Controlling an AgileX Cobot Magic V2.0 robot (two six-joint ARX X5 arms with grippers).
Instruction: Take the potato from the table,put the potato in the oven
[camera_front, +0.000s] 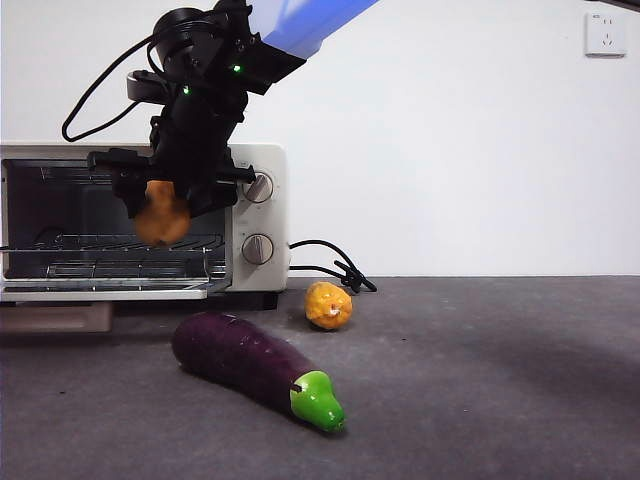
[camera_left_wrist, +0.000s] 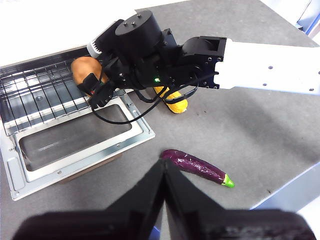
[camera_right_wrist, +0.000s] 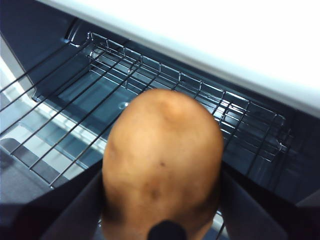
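Front view: right fingers (camera_front: 163, 205) clamp potato (camera_front: 161, 219) before oven (camera_front: 268, 215).

The front view sits low at bench (camera_front: 500, 400) height, looking level across at the oven (camera_front: 140, 225) and the wall behind. The left wrist view looks down from high and well back, taking in the open oven (camera_left_wrist: 75, 125), the eggplant (camera_left_wrist: 195, 167) and the right arm. The right wrist view sits very near the potato (camera_right_wrist: 162, 165), facing the oven's rack (camera_right_wrist: 165, 95). All three share the oven's mouth.
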